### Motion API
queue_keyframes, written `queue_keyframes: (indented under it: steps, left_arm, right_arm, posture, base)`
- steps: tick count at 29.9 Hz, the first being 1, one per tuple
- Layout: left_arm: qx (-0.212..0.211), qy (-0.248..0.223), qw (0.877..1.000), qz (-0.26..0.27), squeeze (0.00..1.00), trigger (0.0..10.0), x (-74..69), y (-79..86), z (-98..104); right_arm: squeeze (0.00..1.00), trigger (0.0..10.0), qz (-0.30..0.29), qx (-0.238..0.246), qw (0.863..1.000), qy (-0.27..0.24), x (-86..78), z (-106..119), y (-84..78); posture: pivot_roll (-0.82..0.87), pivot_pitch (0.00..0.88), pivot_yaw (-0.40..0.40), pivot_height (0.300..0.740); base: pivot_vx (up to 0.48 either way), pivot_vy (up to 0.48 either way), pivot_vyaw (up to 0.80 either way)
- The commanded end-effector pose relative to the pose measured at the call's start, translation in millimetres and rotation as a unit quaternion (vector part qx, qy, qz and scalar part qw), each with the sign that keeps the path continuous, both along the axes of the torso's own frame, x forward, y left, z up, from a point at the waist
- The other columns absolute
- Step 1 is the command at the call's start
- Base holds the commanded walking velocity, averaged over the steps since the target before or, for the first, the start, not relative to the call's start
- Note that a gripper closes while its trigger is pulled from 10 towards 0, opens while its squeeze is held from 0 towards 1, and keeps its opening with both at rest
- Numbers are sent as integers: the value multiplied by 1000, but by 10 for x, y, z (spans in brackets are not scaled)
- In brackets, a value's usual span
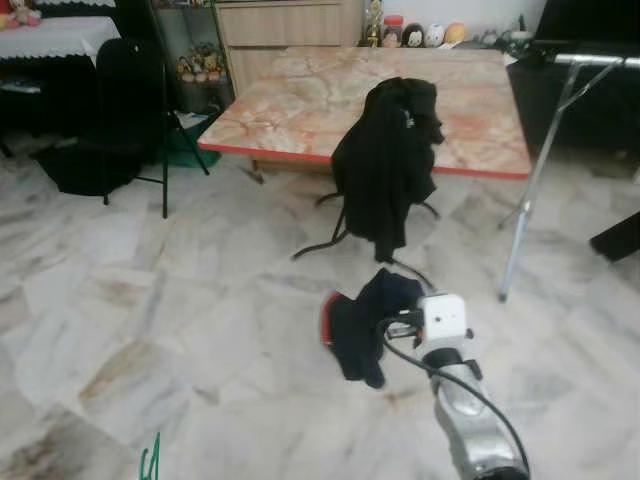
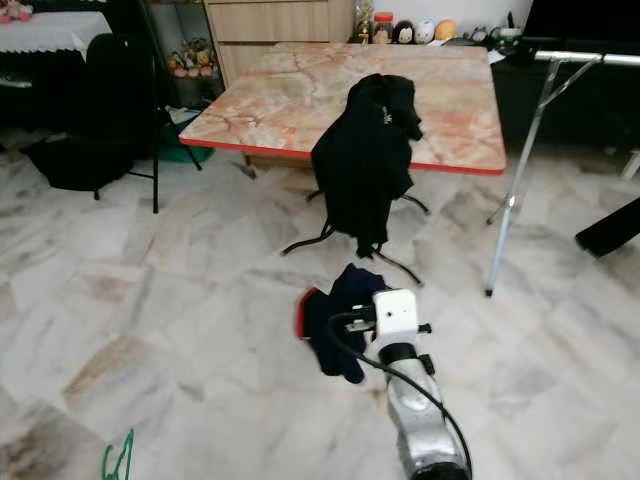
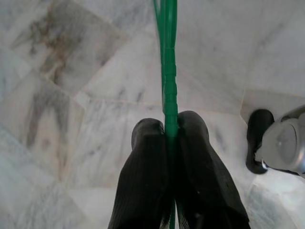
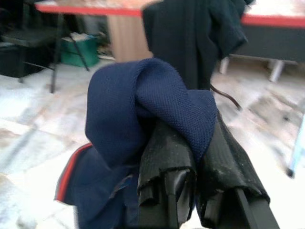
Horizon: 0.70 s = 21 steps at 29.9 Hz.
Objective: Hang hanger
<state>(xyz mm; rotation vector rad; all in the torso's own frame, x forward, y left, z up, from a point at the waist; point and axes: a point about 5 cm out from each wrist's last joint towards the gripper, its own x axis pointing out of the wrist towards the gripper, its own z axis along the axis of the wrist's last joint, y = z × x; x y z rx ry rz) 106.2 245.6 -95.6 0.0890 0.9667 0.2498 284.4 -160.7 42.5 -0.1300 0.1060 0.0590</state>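
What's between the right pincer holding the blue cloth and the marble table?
In the left eye view, a chair draped with a black jacket stands between the right pincer and the table.

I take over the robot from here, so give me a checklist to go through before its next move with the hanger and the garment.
1. Left claw shut on the green hanger: ok, the fingers pinch it between them.
2. Right claw holding the navy garment: ok, the cloth is draped over and pinched between its fingers.
3. Garment off the marble floor: ok, it hangs in the air in the eye views.
4. Garment already on the hanger: not ok, the two are apart, one on each arm.
5. Metal rack on the right free to take the hanger: cannot tell, its bar runs out of frame.
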Motion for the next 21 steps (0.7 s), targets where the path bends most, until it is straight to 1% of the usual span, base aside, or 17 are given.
queue_keyframes:
  steps: [1,7,11,21]
  left_arm:
    - [0,1,1000,2,0,10000,-17,23,2]
    - [-3,4,1000,-20,0,10000,-20,-14,-6]
    - [-13,2,1000,-18,0,10000,-19,-35,-12]
    - [-20,-1,1000,-23,0,10000,-3,-61,-12]
  right_arm:
    - [0,10000,1,7,1000,-21,61,95,40]
    - [0,10000,-4,12,1000,-19,69,95,34]
    - [0,10000,-5,15,1000,-20,71,96,37]
    - [0,10000,-3,16,1000,-19,70,89,52]
  posture:
    - [-68,0,53,740]
    - [-66,0,51,740]
    - [-66,0,50,740]
    - [-59,0,46,740]
  base:
    - [0,0,0]
    - [0,0,0]
    - [0,0,0]
    - [0,0,0]
